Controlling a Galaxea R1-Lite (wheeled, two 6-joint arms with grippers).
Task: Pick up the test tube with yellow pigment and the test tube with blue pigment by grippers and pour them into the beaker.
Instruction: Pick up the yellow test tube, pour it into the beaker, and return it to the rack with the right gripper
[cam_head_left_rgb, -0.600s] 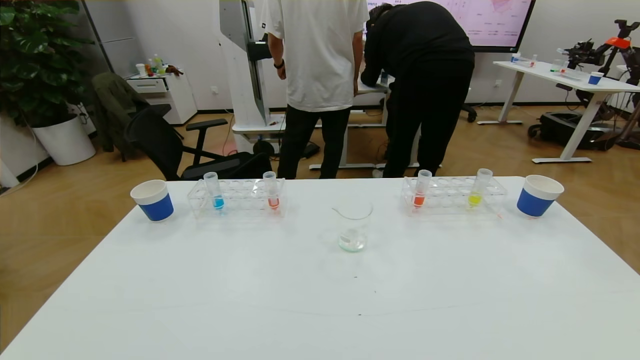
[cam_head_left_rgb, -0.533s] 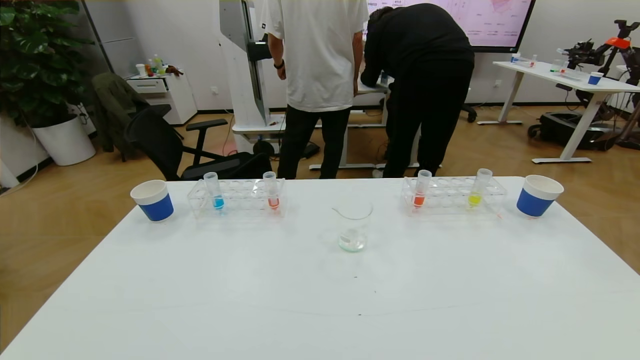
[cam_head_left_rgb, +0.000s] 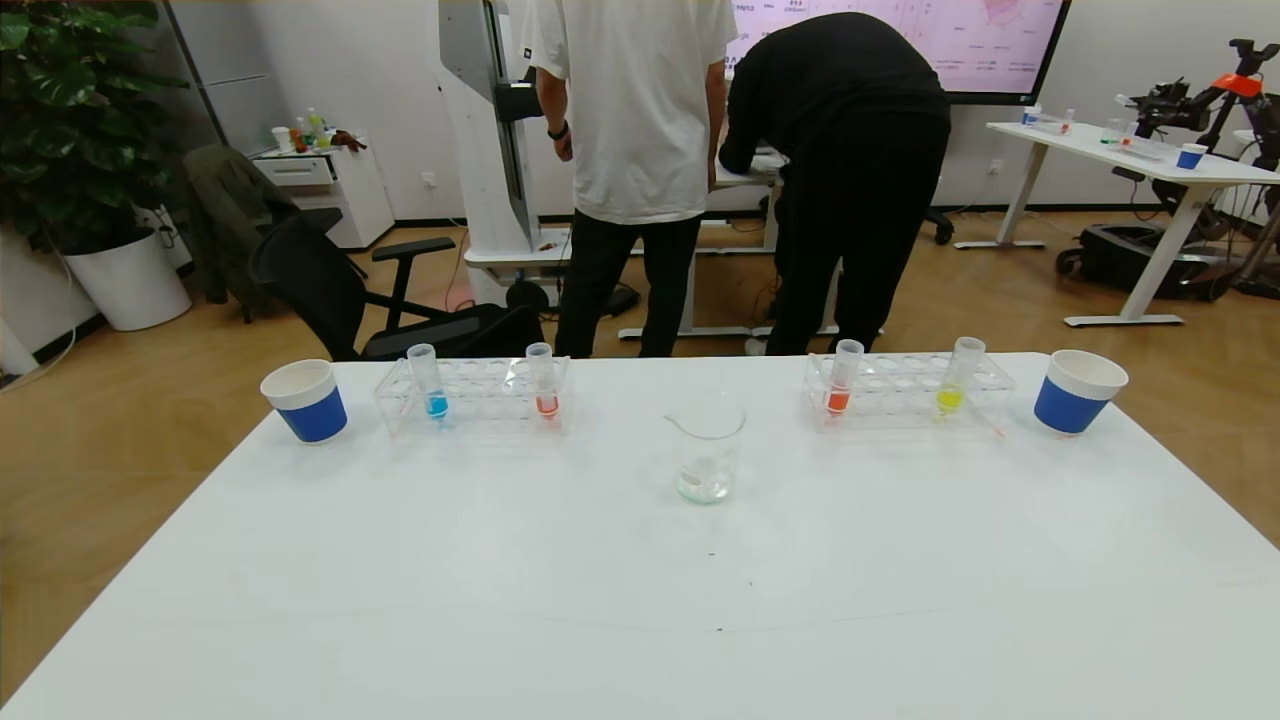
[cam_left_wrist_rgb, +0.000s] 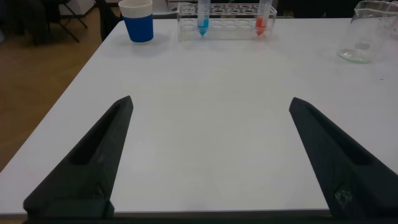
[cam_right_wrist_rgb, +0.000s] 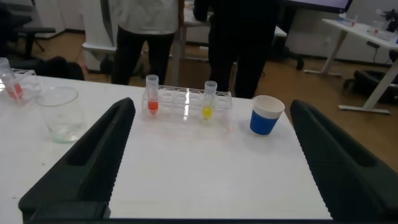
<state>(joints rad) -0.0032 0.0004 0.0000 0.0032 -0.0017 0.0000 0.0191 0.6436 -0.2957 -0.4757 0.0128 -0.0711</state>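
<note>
The test tube with blue pigment (cam_head_left_rgb: 432, 380) (cam_left_wrist_rgb: 203, 15) stands upright in the clear rack (cam_head_left_rgb: 476, 396) at the table's far left. On the far right, the test tube with yellow pigment (cam_head_left_rgb: 957, 376) (cam_right_wrist_rgb: 208, 101) stands in a second clear rack (cam_head_left_rgb: 906, 392). Between the racks sits the beaker (cam_head_left_rgb: 708, 446) (cam_left_wrist_rgb: 365, 31) (cam_right_wrist_rgb: 61, 113), upright, with a little pale liquid at its bottom. Neither arm shows in the head view. My left gripper (cam_left_wrist_rgb: 211, 106) is open over bare table near the front edge. The right gripper (cam_right_wrist_rgb: 211, 107) is open too, short of the yellow tube's rack.
Each rack also holds a tube of orange-red liquid (cam_head_left_rgb: 543, 381) (cam_head_left_rgb: 842, 378). A blue-and-white paper cup (cam_head_left_rgb: 306, 400) stands outside the left rack and another (cam_head_left_rgb: 1075, 391) outside the right one. Two people (cam_head_left_rgb: 630, 150) stand behind the table's far edge.
On the table nothing has moved. The person in black behind it has bent a little lower.
</note>
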